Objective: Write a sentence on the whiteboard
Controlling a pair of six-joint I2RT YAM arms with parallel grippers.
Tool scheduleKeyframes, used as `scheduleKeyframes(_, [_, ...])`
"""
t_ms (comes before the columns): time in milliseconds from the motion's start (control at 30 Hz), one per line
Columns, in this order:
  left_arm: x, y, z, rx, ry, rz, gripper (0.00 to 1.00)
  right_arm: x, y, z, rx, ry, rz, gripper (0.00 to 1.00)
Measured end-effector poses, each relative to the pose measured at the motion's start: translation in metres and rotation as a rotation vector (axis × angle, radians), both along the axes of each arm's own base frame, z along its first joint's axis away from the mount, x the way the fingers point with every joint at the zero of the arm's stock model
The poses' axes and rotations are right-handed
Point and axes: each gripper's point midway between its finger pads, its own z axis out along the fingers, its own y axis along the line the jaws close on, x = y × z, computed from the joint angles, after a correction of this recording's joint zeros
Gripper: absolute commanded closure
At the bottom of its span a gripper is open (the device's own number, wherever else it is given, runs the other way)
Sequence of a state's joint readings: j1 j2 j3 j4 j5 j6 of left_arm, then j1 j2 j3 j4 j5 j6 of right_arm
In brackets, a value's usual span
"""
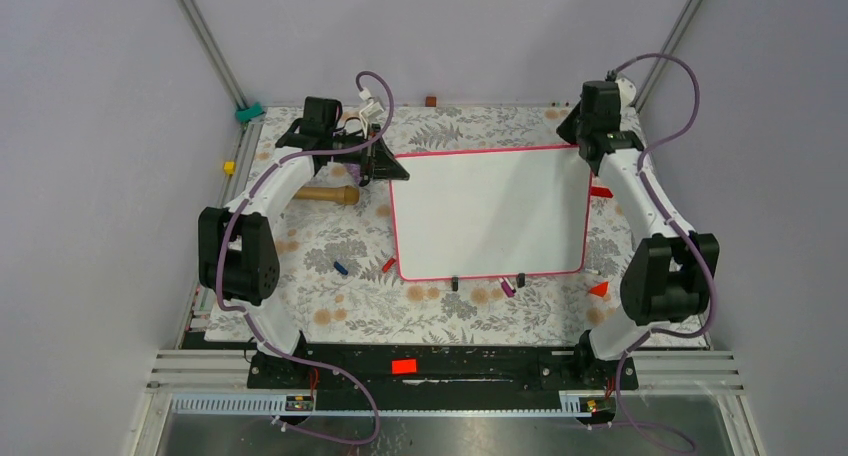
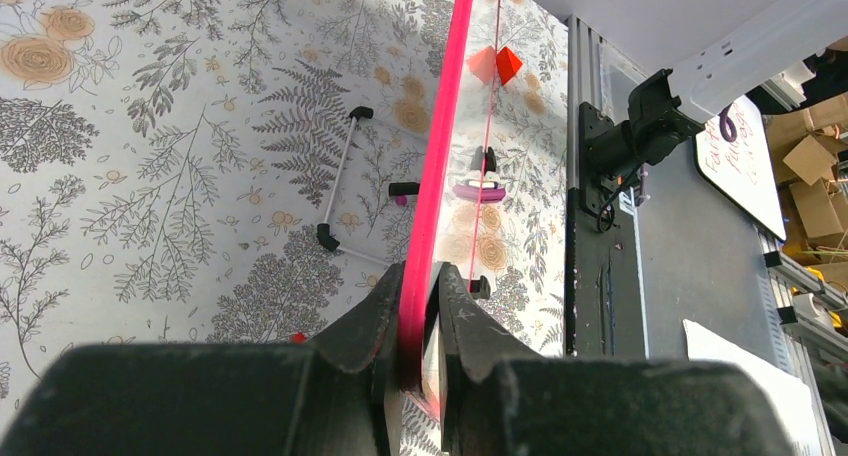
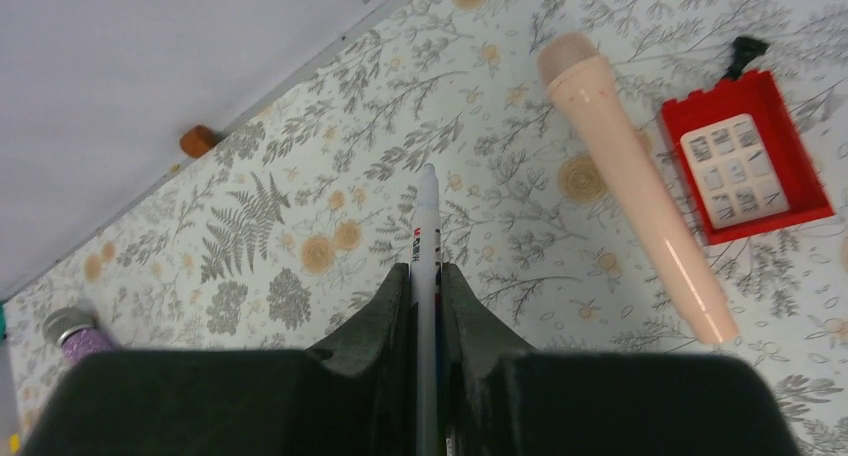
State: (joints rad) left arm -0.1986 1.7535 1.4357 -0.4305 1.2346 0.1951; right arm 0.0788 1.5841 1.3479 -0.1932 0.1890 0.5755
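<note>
The big shiny white board with the thin pink frame (image 1: 490, 211) is held up over the middle of the flowery table cloth (image 1: 350, 306), between the 2 arms. The left claw (image 2: 420, 286) is pinched narrow on the pink frame (image 2: 445, 126) at the board's far left corner. I think it holds there so the board will not slide when a pen pushes on it. The right claw (image 3: 427, 276) is squeezed tight on a thin white marker pen (image 3: 427, 206), which pokes out past the fingers. I cannot tell if the cap is off. That claw hangs by the far right corner, off the board and over the cloth. I see no words on the board, so I think the writing has not begun. The white middle is bare, so the pen has lots of room there. Just beside the near edge sit 2 small black clips (image 1: 455, 283) and a small purple thing (image 1: 507, 288). Near the pen lie a long peach tube (image 3: 640, 191) and a red tray with grey keys (image 3: 722, 104), so the arm should lift over them.
</note>
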Motion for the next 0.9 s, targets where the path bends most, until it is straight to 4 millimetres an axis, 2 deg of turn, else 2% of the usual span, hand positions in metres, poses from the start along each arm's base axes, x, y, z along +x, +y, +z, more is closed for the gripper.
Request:
scheduleKeyframes(133, [0.000, 0.001, -0.002, 0.006, 0.008, 0.008, 0.95, 0.012, -0.016, 0.018, -0.071, 0.031, -0.049, 1.00])
scheduleKeyframes(233, [0.001, 0.005, -0.010, 0.030, 0.042, 0.034, 0.95, 0.011, -0.030, 0.037, -0.111, 0.023, -0.098, 1.00])
scheduleKeyframes(400, [0.001, 0.006, -0.011, 0.033, 0.049, 0.039, 0.95, 0.008, -0.046, 0.066, -0.146, -0.002, -0.157, 1.00])
scheduleKeyframes(533, [0.001, 0.006, -0.011, 0.034, 0.048, 0.039, 0.95, -0.001, -0.052, 0.078, -0.163, -0.014, -0.180, 1.00])
scheduleKeyframes(667, [0.001, 0.006, -0.011, 0.034, 0.049, 0.039, 0.95, -0.015, -0.051, 0.090, -0.159, -0.038, -0.164, 1.00])
scheduleKeyframes(900, [0.001, 0.006, -0.011, 0.035, 0.049, 0.040, 0.95, -0.060, -0.017, 0.120, -0.063, -0.125, -0.010, 1.00])
